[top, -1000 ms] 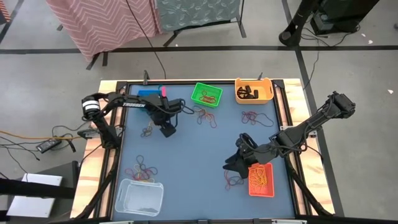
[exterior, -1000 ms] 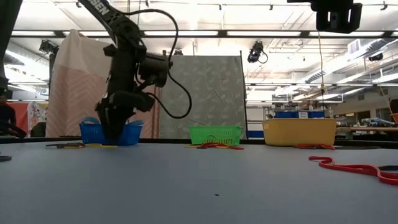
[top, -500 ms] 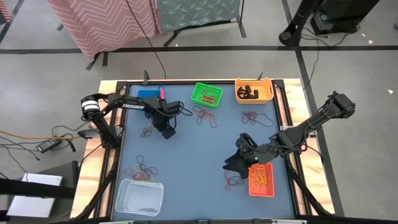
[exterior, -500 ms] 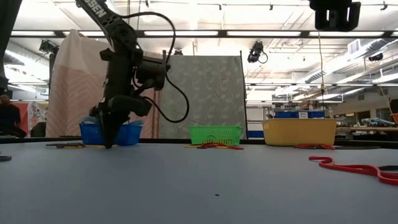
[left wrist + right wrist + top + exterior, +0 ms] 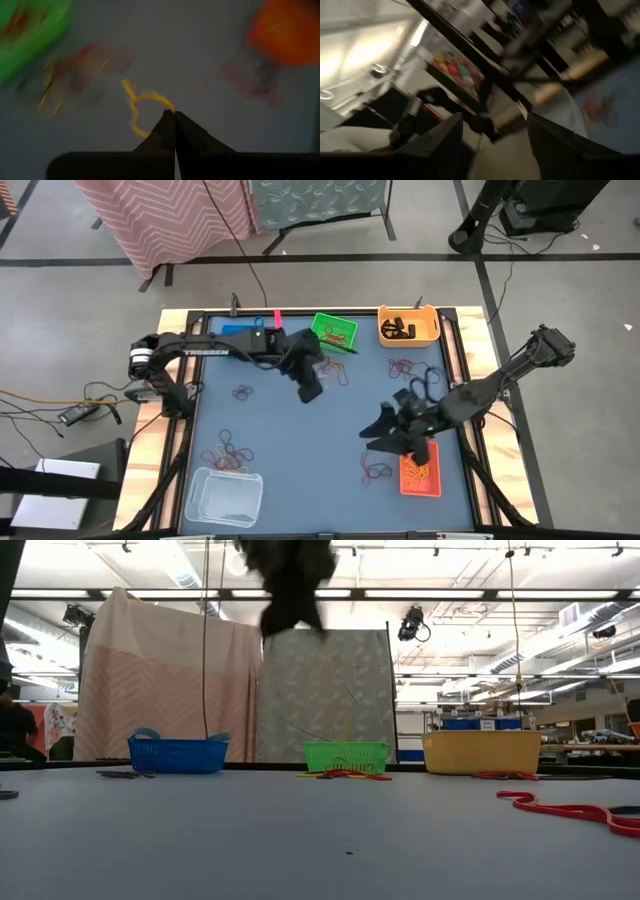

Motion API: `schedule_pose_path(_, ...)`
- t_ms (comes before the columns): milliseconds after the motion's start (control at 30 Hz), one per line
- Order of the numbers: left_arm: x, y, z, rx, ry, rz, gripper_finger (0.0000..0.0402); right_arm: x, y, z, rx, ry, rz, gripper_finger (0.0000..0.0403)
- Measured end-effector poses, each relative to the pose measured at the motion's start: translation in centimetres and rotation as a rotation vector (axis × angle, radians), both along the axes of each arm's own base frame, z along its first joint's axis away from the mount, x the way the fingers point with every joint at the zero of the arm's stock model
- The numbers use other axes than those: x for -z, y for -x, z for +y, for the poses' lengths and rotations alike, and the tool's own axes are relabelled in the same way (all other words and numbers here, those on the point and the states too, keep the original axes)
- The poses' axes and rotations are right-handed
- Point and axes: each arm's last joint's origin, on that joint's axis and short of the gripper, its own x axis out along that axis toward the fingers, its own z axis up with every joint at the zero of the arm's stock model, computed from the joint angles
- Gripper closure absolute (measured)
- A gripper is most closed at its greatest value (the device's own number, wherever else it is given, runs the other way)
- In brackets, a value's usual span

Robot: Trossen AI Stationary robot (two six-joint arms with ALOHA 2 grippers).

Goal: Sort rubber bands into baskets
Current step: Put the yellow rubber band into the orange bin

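Yellow rubber band pinched by left gripper.

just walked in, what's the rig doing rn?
Sorting rubber bands into coloured baskets. The left gripper is shut on a yellow rubber band and lifted off the table, out over the mat near the green basket. The right gripper is open, next to the red-orange basket, holding nothing visible. Loose band piles remain on the mat; the clear basket sits at the near left corner.
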Motion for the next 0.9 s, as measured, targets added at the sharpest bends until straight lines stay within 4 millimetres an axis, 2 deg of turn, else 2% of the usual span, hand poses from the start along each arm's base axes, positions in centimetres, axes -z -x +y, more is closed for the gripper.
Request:
schedule_pose_path(167, -4.2, -1.7, -3.2, 0.068, 0.001, -0.247, 0.0401, -2.7, 2.0, -1.2, 0.025, 0.032, -0.166, 0.0172)
schedule_pose_path(367, -5.8, -3.4, -6.7, 0.108, 0.07, -0.474, 0.0401, -6.0, 5.3, -3.3, 0.14, 0.078, -0.368, 0.0172)
schedule_pose_path(467, -5.3, -4.8, -8.2, 0.125, 0.104, -0.552, 0.0401, -7.2, 6.9, -4.3, 0.226, 0.119, -0.445, 0.0172)
schedule_pose_path(633, -3.0, -8.0, -10.1, 0.15, 0.207, -0.672, 0.0401, -8.2, 8.7, -5.8, 0.389, 0.158, -0.477, 0.0172)
schedule_pose_path(800, -0.5, -11.0, -12.1, 0.196, 0.348, -0.831, 0.0401, -8.4, 9.3, -6.4, 0.495, 0.189, -0.449, 0.0172)
schedule_pose_path(900, 0.7, -12.7, -13.0, 0.216, 0.392, -0.842, 0.0401, -8.2, 9.3, -6.5, 0.538, 0.215, -0.417, 0.0172)
